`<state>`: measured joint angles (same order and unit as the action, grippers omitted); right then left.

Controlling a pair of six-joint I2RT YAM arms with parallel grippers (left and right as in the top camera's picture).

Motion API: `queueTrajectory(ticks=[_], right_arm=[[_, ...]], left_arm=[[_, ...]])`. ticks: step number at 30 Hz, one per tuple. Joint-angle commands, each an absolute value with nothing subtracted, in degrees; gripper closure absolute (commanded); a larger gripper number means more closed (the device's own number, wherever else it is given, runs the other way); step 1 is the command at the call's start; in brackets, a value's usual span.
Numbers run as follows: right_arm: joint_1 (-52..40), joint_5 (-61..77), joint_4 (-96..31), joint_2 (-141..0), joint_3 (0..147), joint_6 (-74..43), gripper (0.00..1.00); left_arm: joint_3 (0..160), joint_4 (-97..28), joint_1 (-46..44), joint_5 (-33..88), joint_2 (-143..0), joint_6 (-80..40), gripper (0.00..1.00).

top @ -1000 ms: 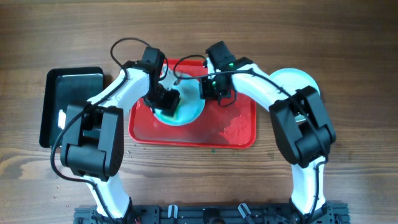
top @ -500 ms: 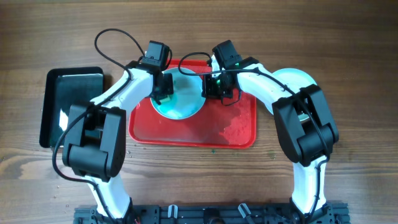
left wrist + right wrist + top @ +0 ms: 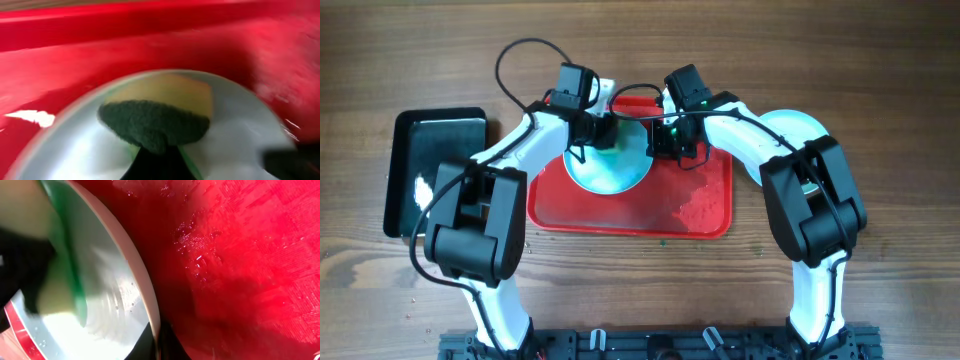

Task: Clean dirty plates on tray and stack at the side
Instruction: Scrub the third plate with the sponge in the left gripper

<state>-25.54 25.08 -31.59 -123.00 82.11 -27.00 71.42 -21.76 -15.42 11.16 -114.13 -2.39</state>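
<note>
Toward 11 o'clock on large red rectangular plastic tray (image 3: 695,212): round pale aqua plate (image 3: 610,172), water drops on it. Pressed onto its 12 o'clock part, yellow sponge with dark green scouring side (image 3: 159,117), clamped in left gripper (image 3: 603,133). Pinched at 2 o'clock rim by right gripper (image 3: 660,141), fingers closed on the edge. At 3 o'clock of tray, on wooden table (image 3: 890,60), second pale round plate (image 3: 796,124), partly under right arm. At 9 o'clock, smaller black rectangular tray (image 3: 450,135).

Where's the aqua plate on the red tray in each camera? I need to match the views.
Overhead: aqua plate at upper centre, on the left part of the red tray.
Left wrist: aqua plate fills the lower middle, under the sponge.
Right wrist: aqua plate fills the left, rim running diagonally.
Shared landmark: red tray.
</note>
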Motion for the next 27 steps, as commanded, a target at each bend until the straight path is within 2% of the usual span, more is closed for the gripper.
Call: queueTrajectory(ticks=[1, 3, 6, 8, 12, 16, 17, 19, 22, 24, 27], right_arm=[[-25.8, 24.4, -32.1, -123.6, 80.5, -27.0, 0.96], [-25.8, 24.3, -32.1, -123.6, 80.5, -27.0, 0.96], [-25.8, 24.2, -32.1, -123.6, 80.5, -27.0, 0.96], [-25.8, 24.2, -32.2, -123.6, 80.5, -27.0, 0.95], [-25.8, 24.3, -32.3, -123.6, 80.5, -26.8, 0.96], [-25.8, 24.5, -32.2, -123.6, 80.5, -26.9, 0.96], [-25.8, 24.5, -32.2, -123.6, 80.5, -27.0, 0.96], [-25.8, 24.5, -32.2, -123.6, 80.5, -27.0, 0.96], [-25.8, 24.4, -32.2, -123.6, 80.5, -27.0, 0.96], [-25.8, 24.4, -32.2, -123.6, 80.5, -27.0, 0.96], [-25.8, 24.4, -32.1, -123.6, 80.5, -27.0, 0.96]], left_arm=[[71.2, -26.0, -15.2, -13.0, -115.1, -17.6, 0.96], [71.2, -30.8, -15.2, -15.7, -115.1, -21.5, 0.96], [71.2, -38.6, -15.3, -5.3, -115.1, -18.4, 0.96], [71.2, -41.2, -15.3, 4.3, -115.1, -11.1, 0.96], [71.2, -49.3, -15.3, 32.4, -115.1, 13.9, 0.96], [71.3, -47.7, -15.2, 36.4, -115.1, 17.2, 0.96], [71.3, -45.8, -15.1, 36.0, -115.1, 17.1, 0.96], [71.3, -39.3, -14.7, 29.0, -115.1, 8.7, 0.96], [71.3, -32.4, -13.8, 6.0, -115.1, -10.4, 0.96], [71.3, -32.7, -13.3, -9.9, -115.0, -22.0, 0.96], [71.9, -36.2, -12.8, -17.5, -113.5, -26.0, 0.96]])
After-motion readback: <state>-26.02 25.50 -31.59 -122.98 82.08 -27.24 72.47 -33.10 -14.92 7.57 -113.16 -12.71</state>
